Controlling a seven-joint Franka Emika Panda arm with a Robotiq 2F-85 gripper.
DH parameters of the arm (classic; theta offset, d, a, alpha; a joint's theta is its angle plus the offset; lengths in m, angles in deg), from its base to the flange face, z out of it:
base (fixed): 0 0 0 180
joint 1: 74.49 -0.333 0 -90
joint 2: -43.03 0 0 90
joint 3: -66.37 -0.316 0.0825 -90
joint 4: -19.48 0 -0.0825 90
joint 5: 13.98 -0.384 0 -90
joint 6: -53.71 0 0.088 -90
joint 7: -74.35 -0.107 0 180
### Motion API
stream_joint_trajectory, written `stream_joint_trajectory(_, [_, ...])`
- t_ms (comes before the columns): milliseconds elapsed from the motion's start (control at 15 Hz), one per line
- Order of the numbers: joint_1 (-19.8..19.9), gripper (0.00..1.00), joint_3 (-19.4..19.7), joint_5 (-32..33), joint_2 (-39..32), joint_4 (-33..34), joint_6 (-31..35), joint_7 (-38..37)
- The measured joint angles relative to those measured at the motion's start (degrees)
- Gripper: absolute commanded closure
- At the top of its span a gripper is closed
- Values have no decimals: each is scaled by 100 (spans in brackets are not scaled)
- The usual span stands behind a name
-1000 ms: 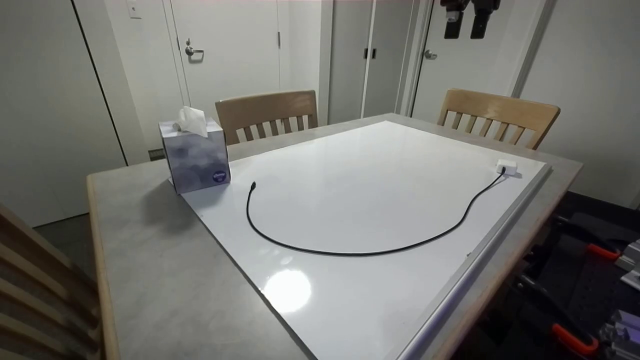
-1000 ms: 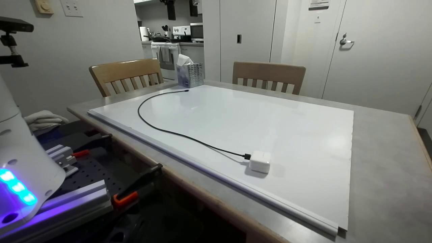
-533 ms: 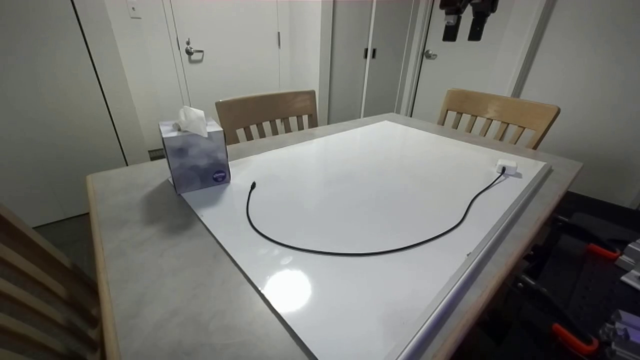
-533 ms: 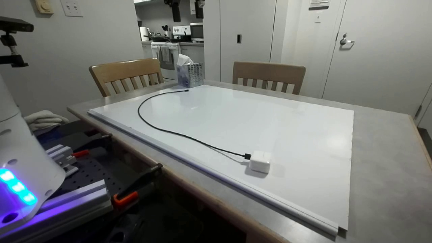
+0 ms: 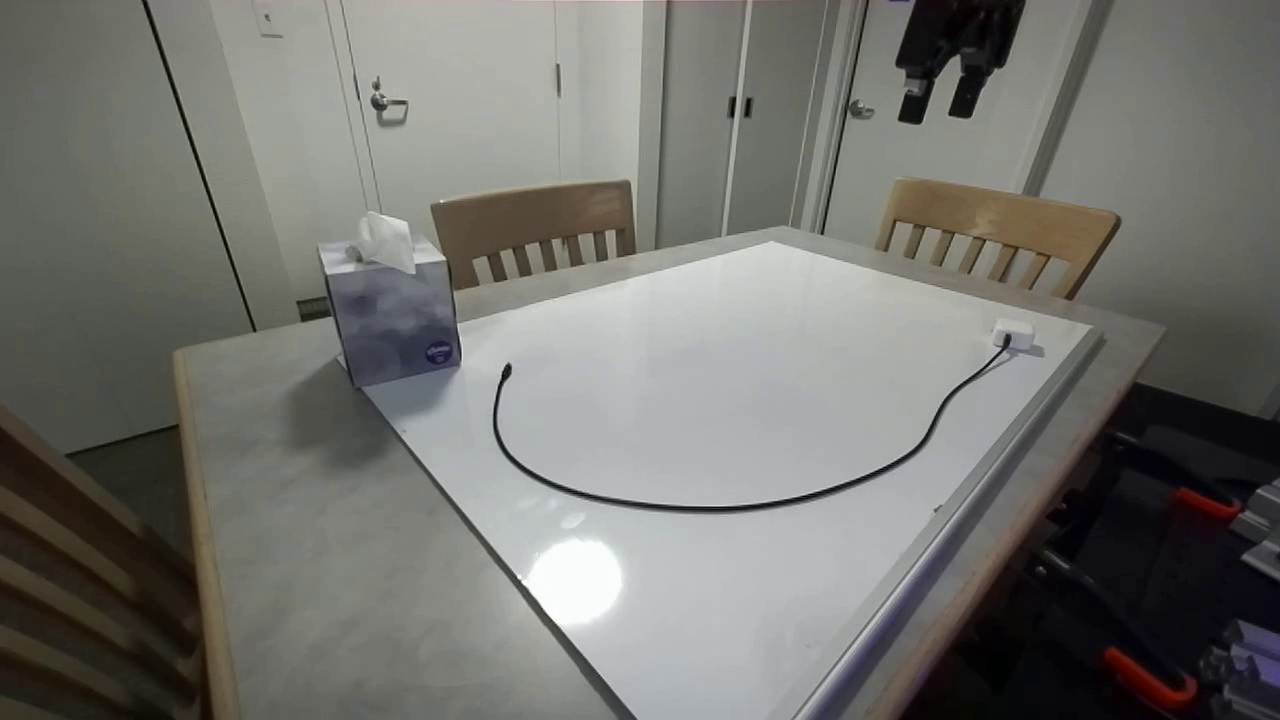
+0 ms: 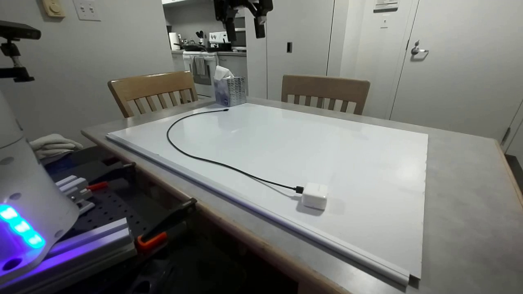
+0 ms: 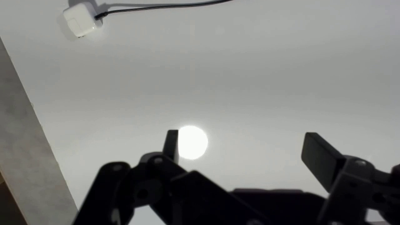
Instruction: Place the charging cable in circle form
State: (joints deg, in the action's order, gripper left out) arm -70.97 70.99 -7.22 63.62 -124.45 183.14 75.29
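Observation:
The charging cable [image 5: 715, 509] lies on the white board as a wide open curve, thin and black, its two ends far apart. Its free tip [image 5: 506, 371] points toward the tissue box side, while a white plug [image 6: 314, 196] sits on the far end. High above the board, my gripper [image 5: 938, 105] hangs with its fingers pointing down and apart, touching nothing. In the wrist view the gripper [image 7: 242, 134] is spread wide with only bare board behind the gap. Plug and a short stretch of cable [image 7: 150, 7] show at that view's top; the remainder is outside it.
A tissue box [image 5: 392, 312] stands at a corner of the white board [image 6: 347, 163]. A raised metal rail [image 6: 253, 206] runs along the board's edge on the robot's side. Wooden chairs [image 5: 1000, 235] surround the grey table [image 5: 330, 560]. Clamps with orange handles [image 6: 152, 241] are near the robot base.
My gripper has come down in both exterior views, and more of it shows, with a drift to the right. It stays open. The cable and plug have not moved.

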Motion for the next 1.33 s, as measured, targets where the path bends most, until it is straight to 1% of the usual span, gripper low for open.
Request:
stream_joint_trajectory(267, [-11, 0, -30, -1, 10, 2, -3, -41])
stream_joint_trajectory(400, [28, 0, -28, 2, -13, -6, -8, -257])
stream_joint_trajectory(600, [188, 0, -27, 63, -93, -39, 1, -848])
stream_joint_trajectory(867, [513, 0, -53, 470, -367, -83, -3, -1935])
stream_joint_trajectory(1067, [711, 0, -45, 691, -653, -116, -6, -2537])
stream_joint_trajectory(1200, [807, 0, 1, 726, -819, -168, 26, -2809])
stream_joint_trajectory(1333, [816, 0, 169, 478, -939, -289, 411, -2720])
